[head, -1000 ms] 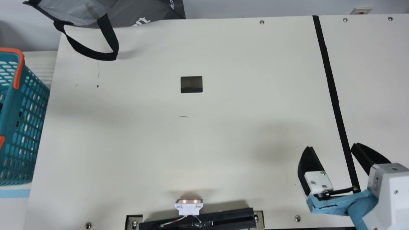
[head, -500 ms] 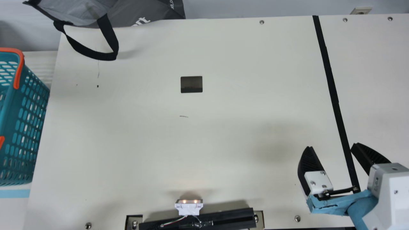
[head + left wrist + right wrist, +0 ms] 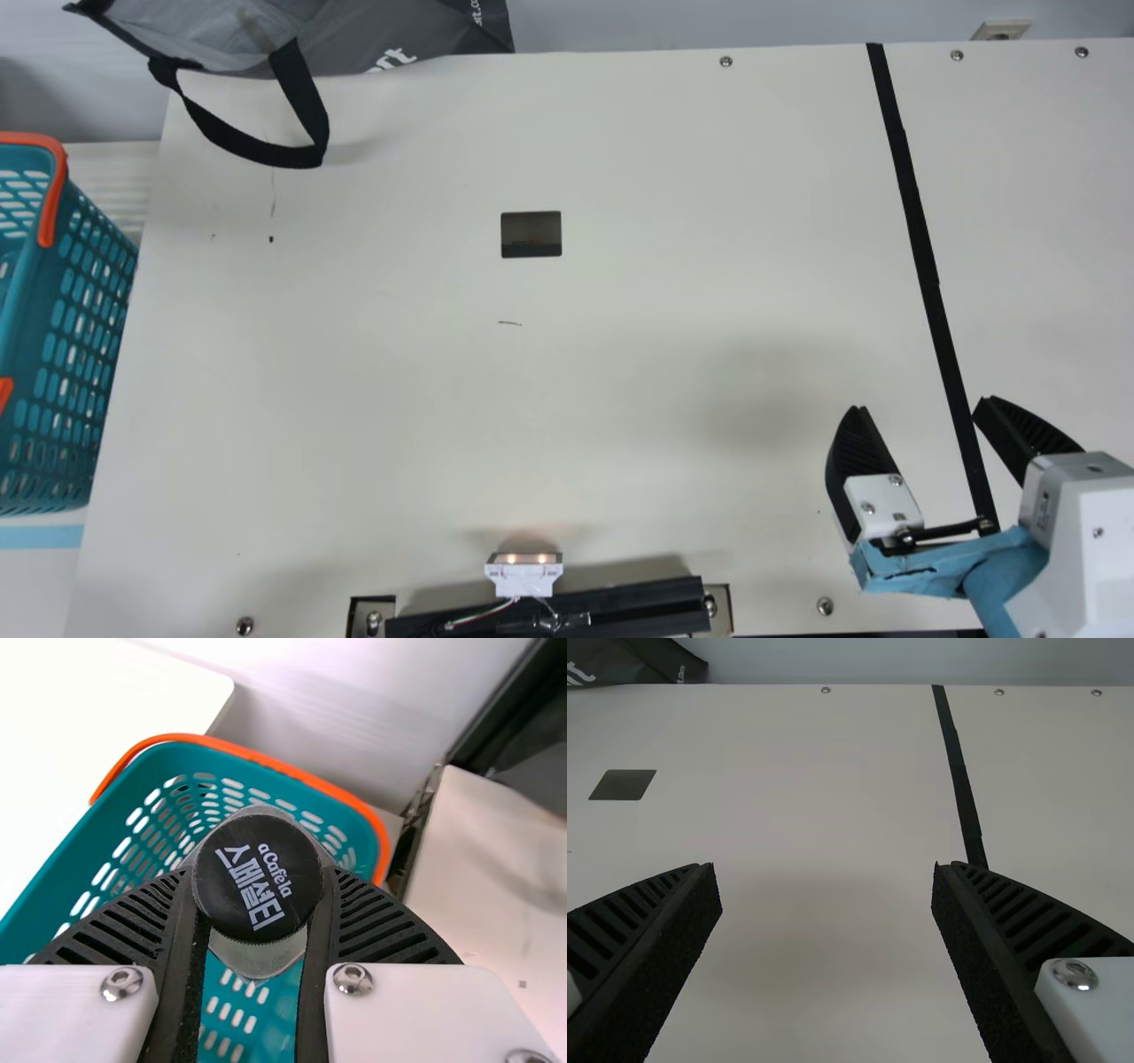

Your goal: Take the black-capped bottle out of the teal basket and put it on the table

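Main view, nine o'clock: the teal basket [image 3: 31, 292], its perforated wall and orange handles visible. Left wrist view: the left gripper [image 3: 257, 881] is closed on the black-capped bottle [image 3: 259, 890], one ribbed finger against either side; the bottle is over the basket's opening, and whether its base is clear of the basket cannot be told. The cap is round, flat-topped and matt black, marked with white lettering; beneath it show pale grey, smooth shoulders, the lower body being hidden. Main view, near eleven o'clock: a grey bag [image 3: 399, 35] with a black loop handle hanging over the table [image 3: 620, 399]. At six o'clock: a small white lamp unit [image 3: 524, 578], two lights lit. Toward four o'clock: the right gripper [image 3: 922, 405], empty, its fingers wide apart above the table, near a black strip [image 3: 921, 248]
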Controlling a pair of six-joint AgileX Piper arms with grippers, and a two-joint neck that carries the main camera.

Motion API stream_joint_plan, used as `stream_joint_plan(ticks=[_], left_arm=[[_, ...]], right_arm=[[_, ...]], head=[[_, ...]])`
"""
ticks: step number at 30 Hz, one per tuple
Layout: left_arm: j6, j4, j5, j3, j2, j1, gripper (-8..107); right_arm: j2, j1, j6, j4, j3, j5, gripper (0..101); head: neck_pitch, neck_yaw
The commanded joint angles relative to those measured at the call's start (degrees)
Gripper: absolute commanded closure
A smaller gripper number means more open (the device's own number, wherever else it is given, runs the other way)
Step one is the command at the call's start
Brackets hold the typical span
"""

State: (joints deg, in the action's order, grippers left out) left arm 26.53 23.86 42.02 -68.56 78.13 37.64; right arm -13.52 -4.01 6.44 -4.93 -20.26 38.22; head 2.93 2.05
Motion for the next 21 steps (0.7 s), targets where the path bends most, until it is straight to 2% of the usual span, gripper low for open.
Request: stream_joint_plan(ticks=[1, 21], left_arm=[[-0.8, -0.3, 0.4, -0.3, -0.6, -1.2, 99], [-15.2, -8.3, 1.6, 0.2, -5.0, -20.1, 99]], right_arm=[[0.0, 0.0, 0.0, 0.0, 0.0, 0.0, 10], [0.0, 0.0, 0.0, 0.1, 0.0, 0.0, 10]], head=[[-0.2, -0.5], [-0.2, -0.5]])
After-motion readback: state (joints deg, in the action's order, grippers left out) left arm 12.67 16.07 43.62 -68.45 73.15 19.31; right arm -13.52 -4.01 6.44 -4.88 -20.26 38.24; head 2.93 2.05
